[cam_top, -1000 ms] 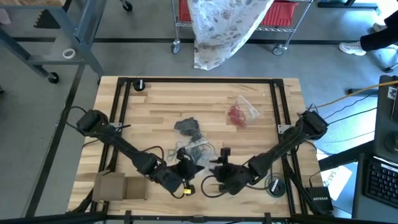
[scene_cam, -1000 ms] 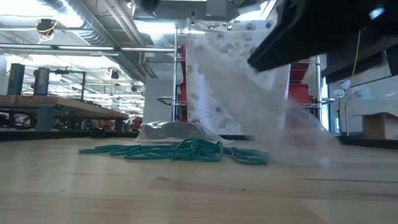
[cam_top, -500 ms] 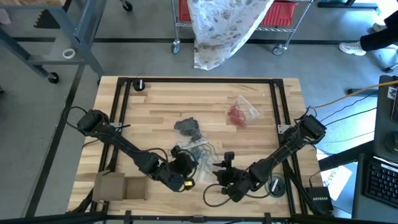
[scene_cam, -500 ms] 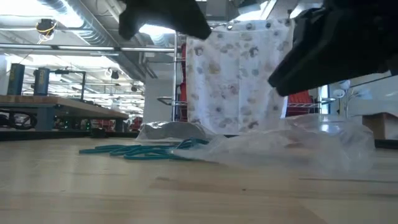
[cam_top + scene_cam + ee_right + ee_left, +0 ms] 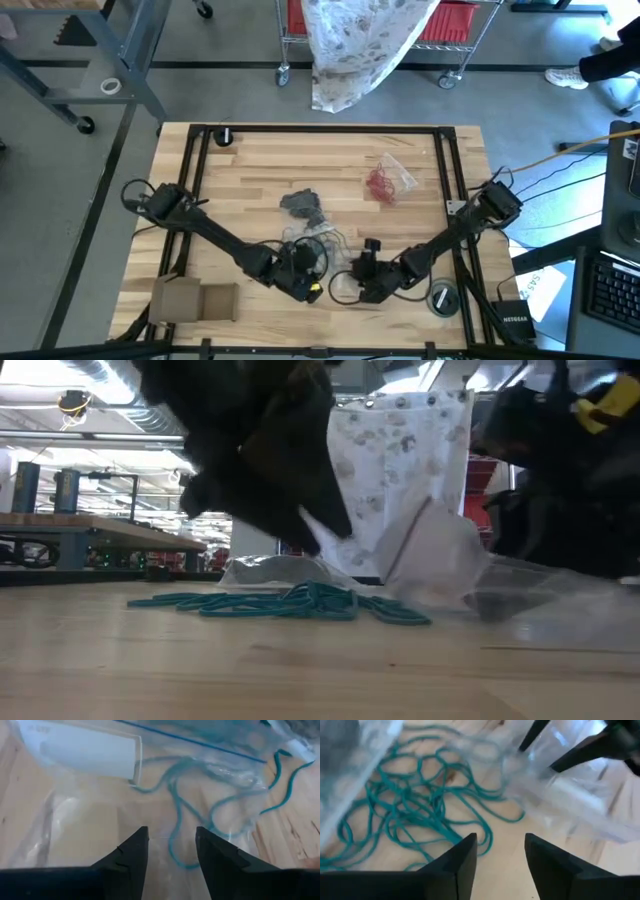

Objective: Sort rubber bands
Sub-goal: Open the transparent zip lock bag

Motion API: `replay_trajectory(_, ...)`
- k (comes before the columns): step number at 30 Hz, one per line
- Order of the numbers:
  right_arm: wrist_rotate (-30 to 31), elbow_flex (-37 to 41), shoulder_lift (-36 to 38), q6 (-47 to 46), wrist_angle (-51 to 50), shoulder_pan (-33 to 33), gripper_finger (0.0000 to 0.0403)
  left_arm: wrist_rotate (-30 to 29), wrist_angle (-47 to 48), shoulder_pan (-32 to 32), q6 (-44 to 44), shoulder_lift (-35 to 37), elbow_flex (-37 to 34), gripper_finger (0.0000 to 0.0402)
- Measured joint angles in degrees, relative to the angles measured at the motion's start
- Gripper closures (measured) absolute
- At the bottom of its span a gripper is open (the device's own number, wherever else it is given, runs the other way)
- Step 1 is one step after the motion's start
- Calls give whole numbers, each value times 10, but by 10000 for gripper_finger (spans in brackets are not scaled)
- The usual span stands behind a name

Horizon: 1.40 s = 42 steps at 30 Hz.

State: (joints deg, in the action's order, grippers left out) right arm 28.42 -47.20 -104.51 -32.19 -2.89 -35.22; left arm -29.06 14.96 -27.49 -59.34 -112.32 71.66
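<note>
A loose heap of teal rubber bands [image 5: 300, 603] [image 5: 410, 805] lies on the wooden table near its front middle [image 5: 318, 243]. A clear plastic bag [image 5: 480, 575] [image 5: 90, 805] lies beside them, partly over some bands. One edge of the bag, with a white strip [image 5: 425, 550], stands up. My left gripper [image 5: 500, 855] [image 5: 312, 262] hovers open just above the bands. My right gripper [image 5: 170, 850] [image 5: 350, 278] is open low over the bag, facing the left one. My right gripper has its open fingers [image 5: 132, 857] low over the flat clear plastic [image 5: 165, 827], slanting down from the table's right; whether the tips touch it I cannot tell. My left gripper touches nothing that shows.
A grey bag of dark bands [image 5: 302, 205] lies mid-table and a clear bag of red bands [image 5: 385, 182] at the far right. A cardboard box [image 5: 195, 300] sits at the near left. A round black part [image 5: 440, 298] lies near the right arm.
Both grippers have sunk toward the table and rolled at the wrist. The clear bag, held up in the air a second ago, has dropped onto the table beside the teal bands.
</note>
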Motion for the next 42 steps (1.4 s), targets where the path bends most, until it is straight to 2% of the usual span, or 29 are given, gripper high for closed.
replay_trajectory(11, 11, 5, -1, 40, 28, 0, 244, -10, -33, 36, 21, 15, 1, 246)
replay_trajectory(17, 29, 5, -6, 40, 30, 0, 244, 24, -46, 63, 27, -3, 0, 246)
replay_trajectory(28, 30, 4, -9, 40, 32, 0, 244, 34, -3, 53, 9, 16, 0, 247)
replay_trajectory(35, 29, 4, -9, 40, 33, 0, 244, 35, -46, 55, 13, 8, 0, 247)
replay_trajectory(42, 29, 4, -9, 40, 33, 0, 244, 44, -37, 54, 15, 8, 0, 247)
